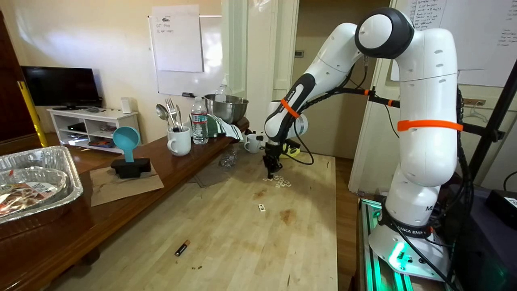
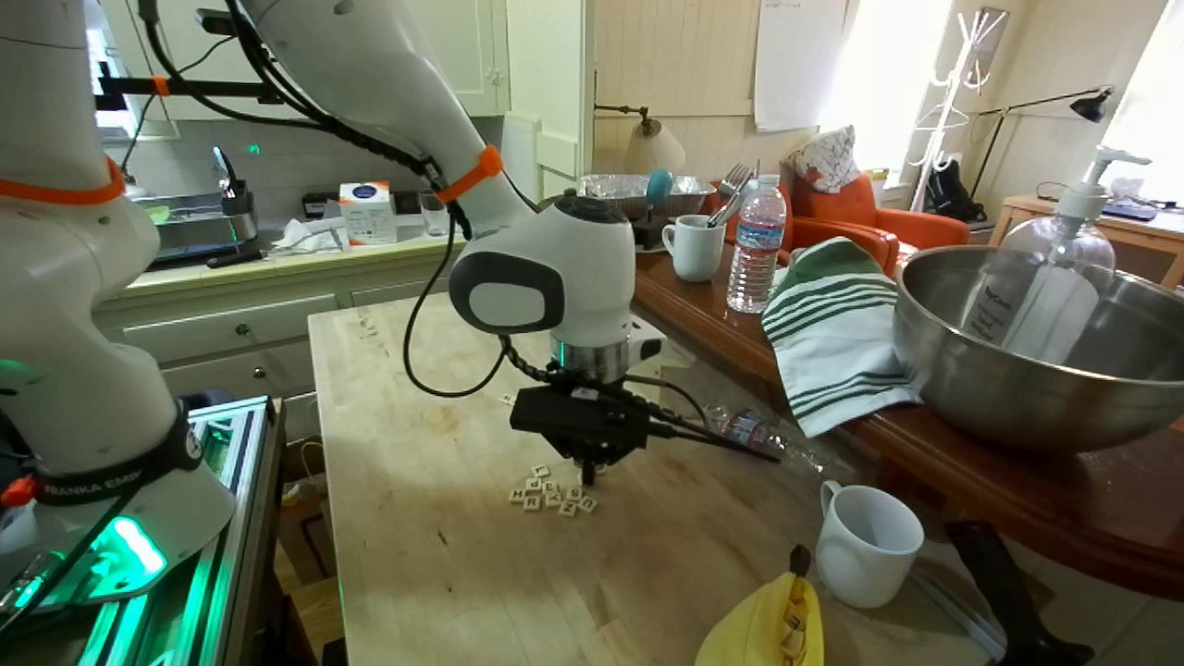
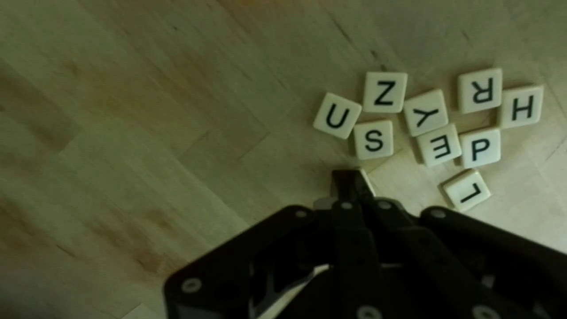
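My gripper point(image 3: 347, 175) points down at the wooden table with its fingers together, no gap showing at the tips. A white tile point(image 3: 366, 180) peeks out from behind the fingertips, mostly hidden; whether they touch it I cannot tell. Loosely clustered beside it are several letter tiles, among them the S tile point(image 3: 374, 139), U tile point(image 3: 337, 115), Z tile point(image 3: 385, 92) and L tile point(image 3: 467, 190). In both exterior views the gripper point(image 1: 270, 176) point(image 2: 588, 475) is low at the edge of this cluster. A lone tile point(image 1: 261, 207) lies apart from the others.
A battery point(image 1: 182, 247) lies on the table. A white mug point(image 2: 869, 546), a yellow banana-shaped object point(image 2: 763, 629) and a fallen plastic bottle point(image 2: 754, 430) are around the arm's end. The raised wooden ledge point(image 1: 161, 173) bears a metal bowl point(image 2: 1036, 407) and an upright bottle point(image 2: 757, 245).
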Motion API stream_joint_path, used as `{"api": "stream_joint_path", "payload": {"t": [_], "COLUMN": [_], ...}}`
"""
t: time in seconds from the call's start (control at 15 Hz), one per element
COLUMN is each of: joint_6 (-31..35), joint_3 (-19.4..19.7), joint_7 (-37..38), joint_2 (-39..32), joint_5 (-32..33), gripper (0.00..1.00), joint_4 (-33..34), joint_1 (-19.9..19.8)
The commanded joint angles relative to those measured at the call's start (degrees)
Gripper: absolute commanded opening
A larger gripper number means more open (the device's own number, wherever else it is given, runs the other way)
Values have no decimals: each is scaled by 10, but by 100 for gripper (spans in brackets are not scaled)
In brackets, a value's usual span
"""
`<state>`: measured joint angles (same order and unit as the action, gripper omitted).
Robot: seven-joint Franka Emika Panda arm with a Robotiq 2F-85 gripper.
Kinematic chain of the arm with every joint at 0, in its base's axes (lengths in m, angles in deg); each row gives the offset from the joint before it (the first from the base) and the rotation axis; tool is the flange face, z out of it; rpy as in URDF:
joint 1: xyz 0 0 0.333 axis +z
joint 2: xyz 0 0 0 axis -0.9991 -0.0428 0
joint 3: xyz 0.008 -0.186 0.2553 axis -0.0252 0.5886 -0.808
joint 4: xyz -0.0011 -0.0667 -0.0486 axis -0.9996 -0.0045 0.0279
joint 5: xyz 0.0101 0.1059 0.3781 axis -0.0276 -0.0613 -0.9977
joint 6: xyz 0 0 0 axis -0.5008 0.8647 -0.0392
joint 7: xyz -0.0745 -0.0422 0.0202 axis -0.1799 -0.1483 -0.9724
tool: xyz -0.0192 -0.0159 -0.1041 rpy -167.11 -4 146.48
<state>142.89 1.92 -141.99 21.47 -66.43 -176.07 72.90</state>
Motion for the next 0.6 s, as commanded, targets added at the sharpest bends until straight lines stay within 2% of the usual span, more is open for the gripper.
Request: {"api": "stream_joint_path", "payload": {"t": [0.0, 0.27, 0.53], "joint_6": [8, 28, 35], "joint_3": [6, 9, 3], "joint_7": [42, 113, 186], "joint_2": [-2, 7, 18], "joint_5": [42, 81, 90], "gripper": [0, 0, 0], "joint_4": [-22, -43, -62], "joint_1": [13, 30, 43]}}
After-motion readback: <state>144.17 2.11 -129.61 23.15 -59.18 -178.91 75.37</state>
